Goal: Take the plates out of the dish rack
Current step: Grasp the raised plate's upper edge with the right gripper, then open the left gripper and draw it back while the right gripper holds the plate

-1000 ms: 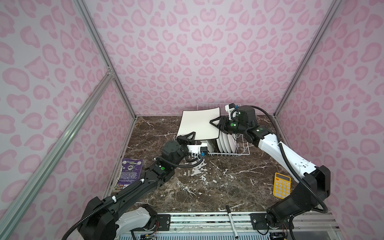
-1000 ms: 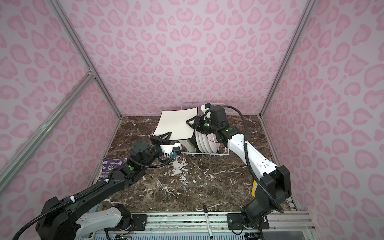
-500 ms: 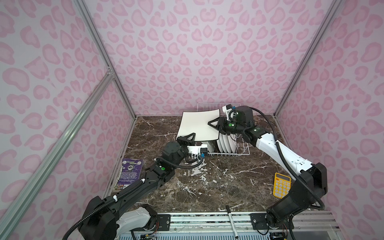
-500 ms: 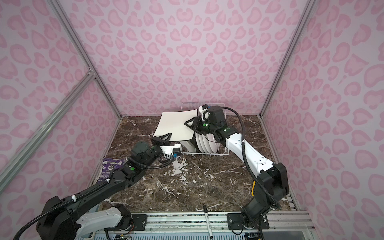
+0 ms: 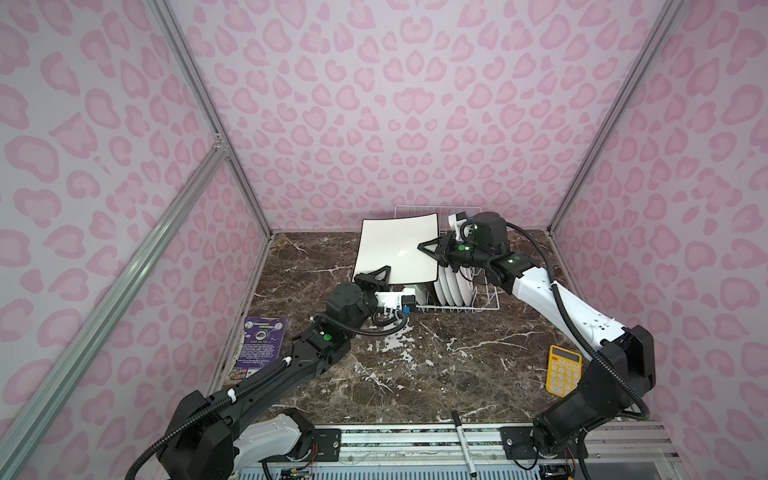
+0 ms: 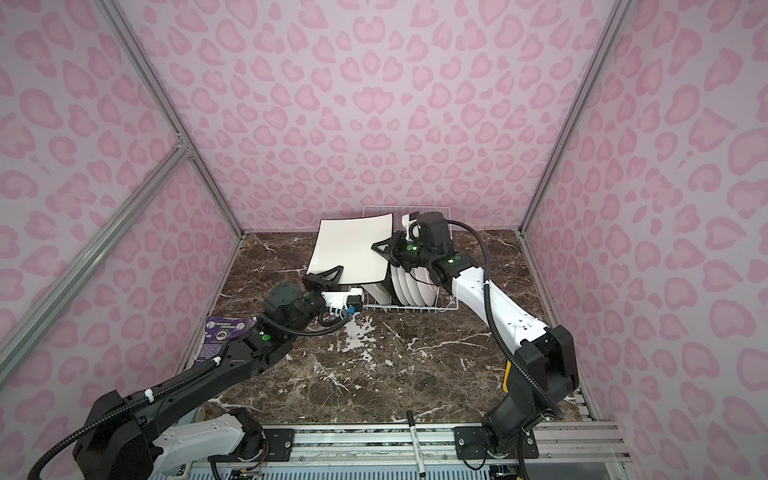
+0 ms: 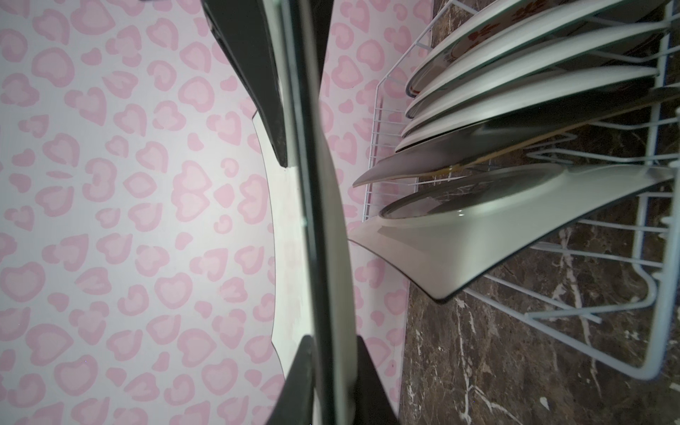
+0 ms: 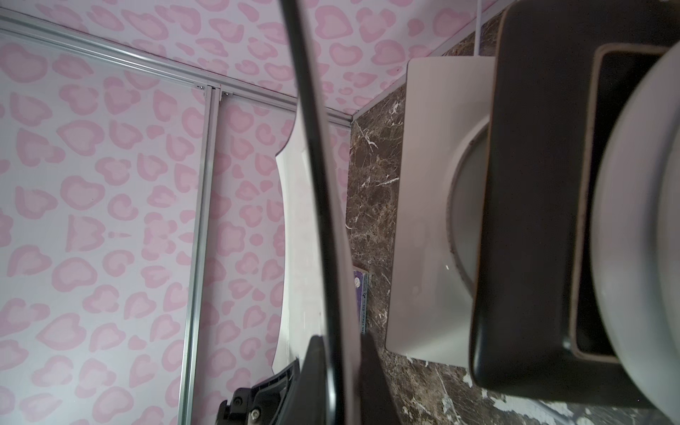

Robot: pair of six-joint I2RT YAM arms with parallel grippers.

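Pink heart-print walls box in the dark marble tabletop [image 5: 415, 374]. In both top views the lifted square plate [image 5: 399, 249] hangs tilted above the left end of the dish rack [image 5: 486, 308], clear of the prongs. My left gripper [image 5: 380, 277] pinches its lower corner and my right gripper [image 5: 430, 249] is clamped on its right edge. The round plates [image 5: 451, 286] stand upright in the rack.

From the left wrist view, that plate [image 7: 323, 220] runs edge-on with my fingers [image 7: 303, 386] pressed on either face. Beside it a second white square plate [image 7: 515, 228] and a dark plate [image 7: 441, 158] lean in the wires.

From the right wrist view, my fingers [image 8: 312, 386] grip the plate's rim [image 8: 331, 220]; the dark plate [image 8: 533, 220] sits close by.

I judge this as the first plate out, held two-handed. Next, I'd say one hand should release and the other carry it to bare marble and lay it flat, well away from the rack.
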